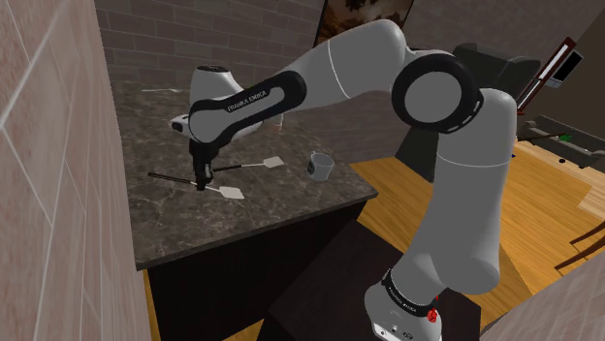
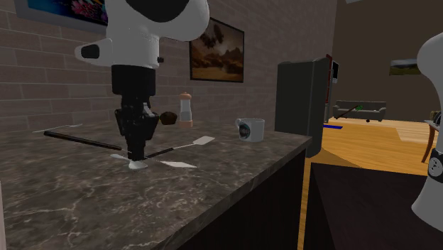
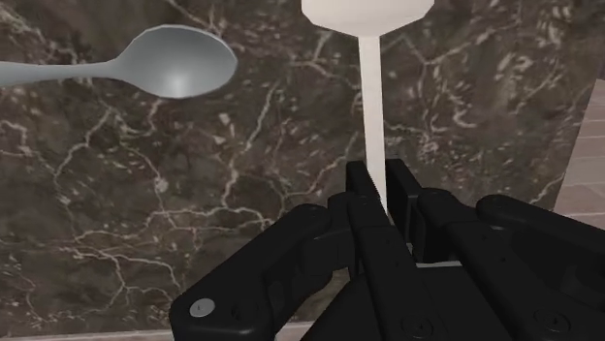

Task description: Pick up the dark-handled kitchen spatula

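A spatula with a long thin dark handle (image 1: 170, 177) and a white blade (image 1: 233, 194) lies on the dark marble counter (image 1: 252, 218). My gripper (image 1: 202, 183) points straight down at it, with its tips at the counter. In the wrist view the fingers (image 3: 361, 184) clasp the spatula's white neck (image 3: 371, 107) just behind the blade (image 3: 364, 14). The second exterior view shows the gripper (image 2: 135, 158) between the handle (image 2: 78, 138) and the blade (image 2: 177, 164).
A second spatula (image 1: 254, 166) lies just beyond the first. A grey spoon (image 3: 175, 63) rests close beside the gripper. A mug (image 1: 321, 166) stands near the counter's edge, with a pepper mill (image 2: 185, 110) by the brick wall (image 2: 64, 64).
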Robot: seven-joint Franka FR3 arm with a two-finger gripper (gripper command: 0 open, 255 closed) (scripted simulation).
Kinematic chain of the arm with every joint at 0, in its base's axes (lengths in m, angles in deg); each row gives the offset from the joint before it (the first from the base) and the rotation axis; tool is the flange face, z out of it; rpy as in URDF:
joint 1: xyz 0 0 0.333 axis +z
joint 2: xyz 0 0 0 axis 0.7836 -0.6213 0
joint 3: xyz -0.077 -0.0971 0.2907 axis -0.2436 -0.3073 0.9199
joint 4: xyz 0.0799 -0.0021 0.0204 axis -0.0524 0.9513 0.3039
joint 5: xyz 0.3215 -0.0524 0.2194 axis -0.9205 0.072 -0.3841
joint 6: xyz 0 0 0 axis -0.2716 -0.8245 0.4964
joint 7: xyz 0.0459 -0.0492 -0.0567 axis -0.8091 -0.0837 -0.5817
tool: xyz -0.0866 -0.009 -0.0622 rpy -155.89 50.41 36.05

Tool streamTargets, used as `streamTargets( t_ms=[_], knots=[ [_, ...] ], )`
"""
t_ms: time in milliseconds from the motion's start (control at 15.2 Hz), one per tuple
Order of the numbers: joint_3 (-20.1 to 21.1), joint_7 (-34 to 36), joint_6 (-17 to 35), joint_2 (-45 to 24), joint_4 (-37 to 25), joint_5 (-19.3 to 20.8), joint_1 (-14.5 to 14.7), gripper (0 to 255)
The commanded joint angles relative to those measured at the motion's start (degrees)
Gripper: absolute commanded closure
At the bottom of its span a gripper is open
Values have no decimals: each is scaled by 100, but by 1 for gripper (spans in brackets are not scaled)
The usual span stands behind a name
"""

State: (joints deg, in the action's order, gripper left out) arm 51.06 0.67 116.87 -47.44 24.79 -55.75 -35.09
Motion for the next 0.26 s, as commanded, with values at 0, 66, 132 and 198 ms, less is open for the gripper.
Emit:
streamTargets(
  t_ms=[0, 66, 132, 198],
  knots=[
    [-5, -4, -123, 98, -21, 4, -8, 255],
    [-6, 0, -185, 141, -41, 6, -8, 255],
    [-6, 1, -194, 148, -43, 7, -8, 255],
    [-6, 1, -194, 147, -43, 7, -8, 255]
  ],
)
